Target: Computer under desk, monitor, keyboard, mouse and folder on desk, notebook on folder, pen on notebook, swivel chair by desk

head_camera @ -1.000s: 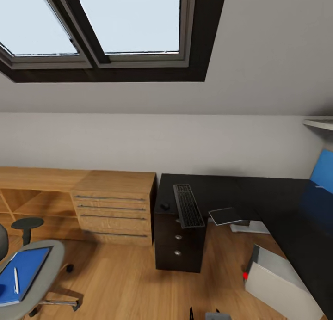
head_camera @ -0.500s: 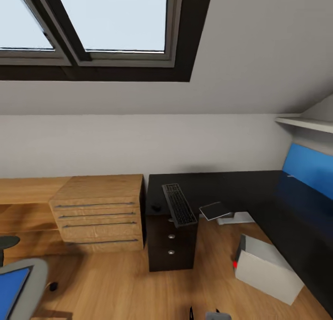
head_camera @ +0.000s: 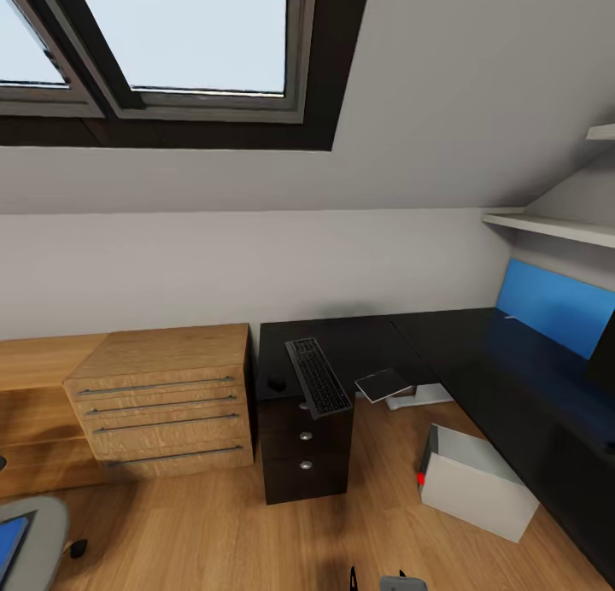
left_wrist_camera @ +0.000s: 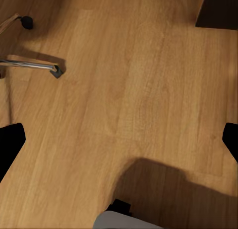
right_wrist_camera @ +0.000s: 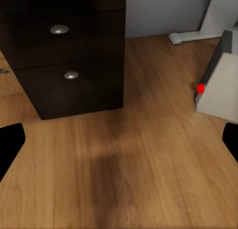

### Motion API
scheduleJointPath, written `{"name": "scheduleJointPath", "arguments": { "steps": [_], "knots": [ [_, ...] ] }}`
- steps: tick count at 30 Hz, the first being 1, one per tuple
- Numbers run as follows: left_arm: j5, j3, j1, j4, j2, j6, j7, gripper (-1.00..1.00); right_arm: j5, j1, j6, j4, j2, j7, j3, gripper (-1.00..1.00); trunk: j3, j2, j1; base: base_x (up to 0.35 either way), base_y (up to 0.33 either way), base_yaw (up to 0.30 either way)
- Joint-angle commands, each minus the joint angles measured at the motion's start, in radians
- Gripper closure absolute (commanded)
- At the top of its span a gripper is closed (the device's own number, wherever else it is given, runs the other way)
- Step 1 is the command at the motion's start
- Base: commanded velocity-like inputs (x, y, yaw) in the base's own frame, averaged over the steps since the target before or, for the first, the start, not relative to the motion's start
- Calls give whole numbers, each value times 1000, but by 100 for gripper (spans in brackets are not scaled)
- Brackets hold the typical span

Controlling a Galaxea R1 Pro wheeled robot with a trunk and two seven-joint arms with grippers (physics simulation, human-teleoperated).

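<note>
Black L-shaped counter (head_camera: pixel 478 360) in the corner of the bedroom, under the sloped ceiling and skylight (head_camera: pixel 184 36). Slim dark keyboard (head_camera: pixel 318 376) on its left end, lying front to back and jutting a little past the front edge above the drawers with round silver knobs (head_camera: pixel 305 435). Small black mouse (head_camera: pixel 276 384) just beside the keyboard, on the side of the light wood drawer unit (head_camera: pixel 162 399). Flat dark panel with pale edge (head_camera: pixel 383 385) tilted at the counter's inner corner, white foot (head_camera: pixel 418 396) on the plank floor (head_camera: pixel 239 531) below it. Pale grey computer tower (head_camera: pixel 474 482) with red light (head_camera: pixel 420 479) on the floor, near the counter's right wing. Sliver of blue folder (head_camera: pixel 8 535) on the grey swivel chair seat (head_camera: pixel 38 544) at lower left. Blue wall panel (head_camera: pixel 555 305) beneath a white shelf (head_camera: pixel 547 225). Left claw (left_wrist_camera: pixel 119 139) spread wide, holding nothing, over bare floor near the chrome chair leg (left_wrist_camera: pixel 29 65). Right claw (right_wrist_camera: pixel 119 139) likewise wide apart and empty, facing the drawers.
</note>
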Motion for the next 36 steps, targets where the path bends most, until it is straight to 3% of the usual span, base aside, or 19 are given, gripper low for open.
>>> {"name": "scheduleJointPath", "arguments": {
  "steps": [1,11,15,18,36],
  "knots": [
    [11,-5,0,-3,1,-6,5,-100,-9,-1,-3,0,0,-3,9,-100,-5,-9,4,0,1,-5],
    [34,12,-1,51,6,-3,2,-100,0,-1,-4,1,0,-3,11,-100,-36,-79,43,0,0,0],
    [96,21,-74,180,9,-5,-74,-100,-1,-1,-4,0,0,-3,10,-100,-49,-107,58,0,0,0],
    [113,22,-100,211,11,-6,-106,-100,-1,-1,-4,0,0,-3,11,-100,-58,-128,69,0,0,0],
    [123,23,-117,233,13,-7,-128,-100,-1,-1,-4,1,0,-3,10,-100,-114,-254,138,0,0,0]
  ]
}}
